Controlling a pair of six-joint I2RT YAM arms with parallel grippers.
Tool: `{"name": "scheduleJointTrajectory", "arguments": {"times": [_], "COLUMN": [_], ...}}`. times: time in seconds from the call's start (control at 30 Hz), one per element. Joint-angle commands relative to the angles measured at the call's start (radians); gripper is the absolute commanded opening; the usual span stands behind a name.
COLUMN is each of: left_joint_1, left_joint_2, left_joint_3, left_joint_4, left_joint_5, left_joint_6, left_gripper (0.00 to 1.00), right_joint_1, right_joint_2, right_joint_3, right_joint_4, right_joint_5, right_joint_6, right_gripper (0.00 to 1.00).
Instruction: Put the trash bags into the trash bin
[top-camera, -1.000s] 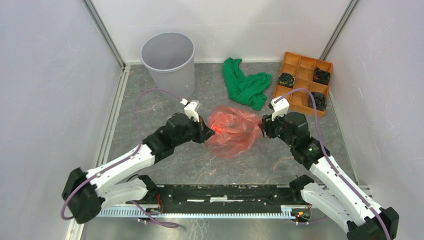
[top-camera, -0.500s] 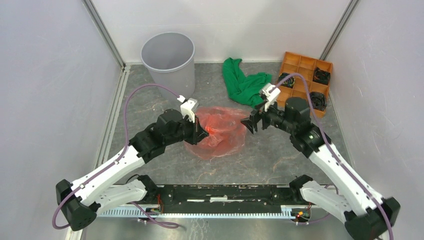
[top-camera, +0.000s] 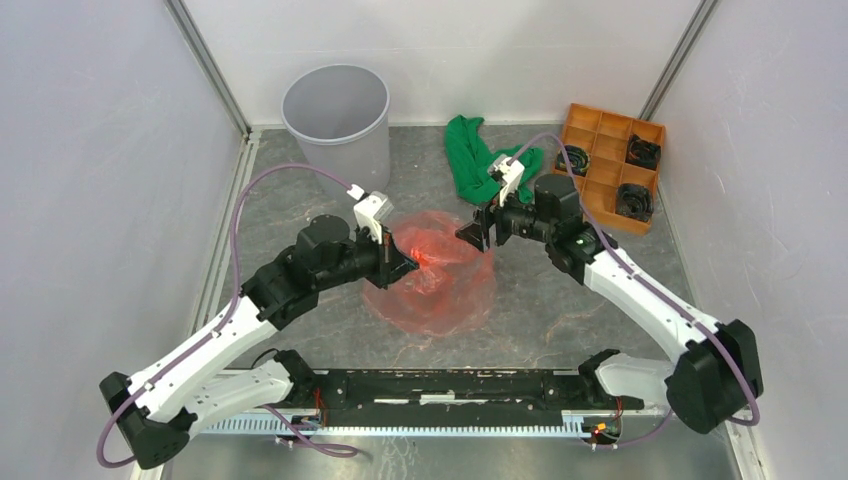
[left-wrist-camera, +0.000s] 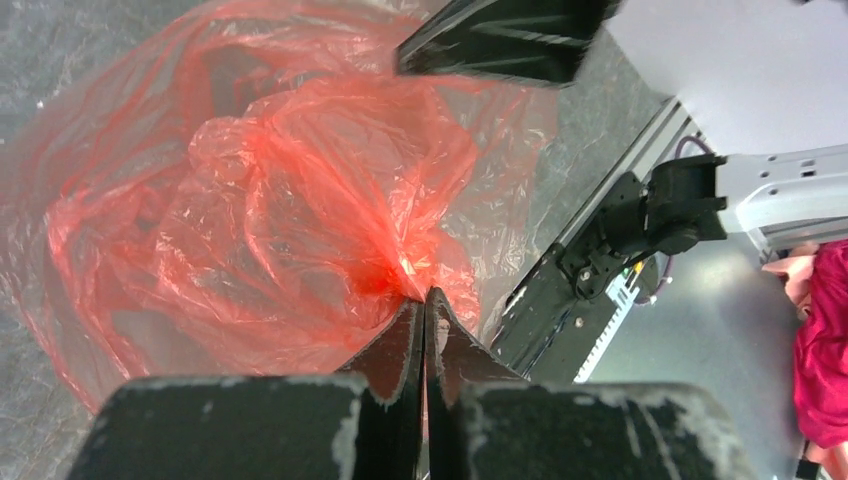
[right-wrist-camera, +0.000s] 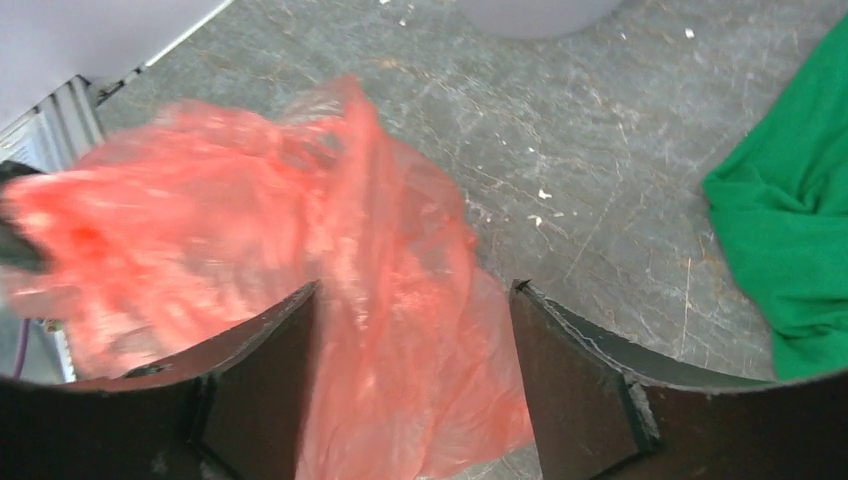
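A: Starting at the left gripper: pressed flat together, no gap at all, nipping 1 gathered twist of the trash bag right at the tips.

B: Over to the right gripper: spread wide, clamped on nothing, hanging above the film with loose plastic between the 2 fingers.

A: So only 1 real grip on the bag. Mostly up off the table by the look of it, puffed and crumpled, between both arms near the middle.

B: And well apart from the trash bin, upright in the far left corner, mouth open.

A: Looks like the gathering stage, then. Best done by dropping the right side onto the far edge of the film and closing on a thick bunch, not a single layer.

B: Agreed. Glossy, slippery stuff, probably quick to slide out of a thin pinch.

A: Then lift both sides together, high enough to clear the rolled rim.

B: Worth watching the green cloth just beyond the right wrist. Steer clear of snagging it on the way across.

A: Little to fear from the orange compartment tray, off at the far right.

B: Finish by lowering well into the mouth before letting go, to stop the light film billowing out and draping over the edge.
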Motion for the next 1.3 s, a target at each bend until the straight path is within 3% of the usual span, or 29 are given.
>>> {"name": "scheduleJointTrajectory", "arguments": {"times": [0.0,0.07,0.13,0.23,0.3,0.4,0.57,0.63,0.73,0.8,0.87,0.93,1.07,1.2,1.27], "left_joint_1": [0.002,0.002,0.001,0.002,0.002,0.003,-0.016,-0.043,-0.067,-0.173,-0.266,-0.274,-0.254,-0.207,-0.150], "left_joint_2": [-0.033,-0.051,-0.055,0.047,0.145,0.275,0.554,0.638,0.707,0.650,0.587,0.533,0.510,0.488,0.457], "left_joint_3": [0.087,0.100,0.126,0.219,0.269,0.232,0.304,0.454,0.850,1.064,1.152,1.121,0.840,0.529,0.379], "left_joint_4": [0.082,0.110,0.097,-0.048,-0.118,-0.062,0.016,-0.009,-0.104,-0.043,0.030,0.047,0.046,0.127,0.184], "left_joint_5": [-0.002,-0.062,-0.223,-0.436,-0.511,-0.503,-0.267,-0.337,-0.409,-0.480,-0.512,-0.540,-0.681,-0.682,-0.618], "left_joint_6": [0.006,-0.032,-0.062,-0.074,-0.081,-0.076,-0.091,-0.032,0.089,0.190,0.248,0.200,0.156,0.107,0.053], "left_gripper": [0.02,0.02,0.02,0.02,0.02,0.02,0.02,0.02,0.02,0.02,0.02,0.02,0.02,0.02,0.02], "right_joint_1": [0.002,0.003,0.001,0.000,0.000,0.001,0.001,0.001,0.001,0.002,0.000,0.001,0.002,0.001,0.001], "right_joint_2": [0.035,0.047,0.060,0.013,-0.062,-0.199,-0.326,-0.344,-0.384,-0.422,-0.456,-0.490,-0.555,-0.563,-0.549], "right_joint_3": [-0.030,-0.040,-0.001,0.069,0.101,0.123,0.112,0.120,0.126,0.140,0.170,0.196,0.181,0.117,0.088], "right_joint_4": [0.124,0.077,-0.046,-0.157,-0.190,-0.200,-0.200,-0.234,-0.256,-0.266,-0.285,-0.300,-0.272,-0.248,-0.258], "right_joint_5": [0.133,0.304,0.438,0.475,0.489,0.563,0.626,0.646,0.654,0.659,0.679,0.708,0.707,0.688,0.688], "right_joint_6": [0.062,0.042,0.019,0.009,0.012,0.016,0.016,0.019,0.035,0.039,0.035,0.033,0.036,0.035,0.029], "right_gripper": [0.73,0.73,0.83,0.95,0.98,0.98,0.98,0.98,0.98,0.98,0.98,0.98,0.98,0.98,0.98]}}
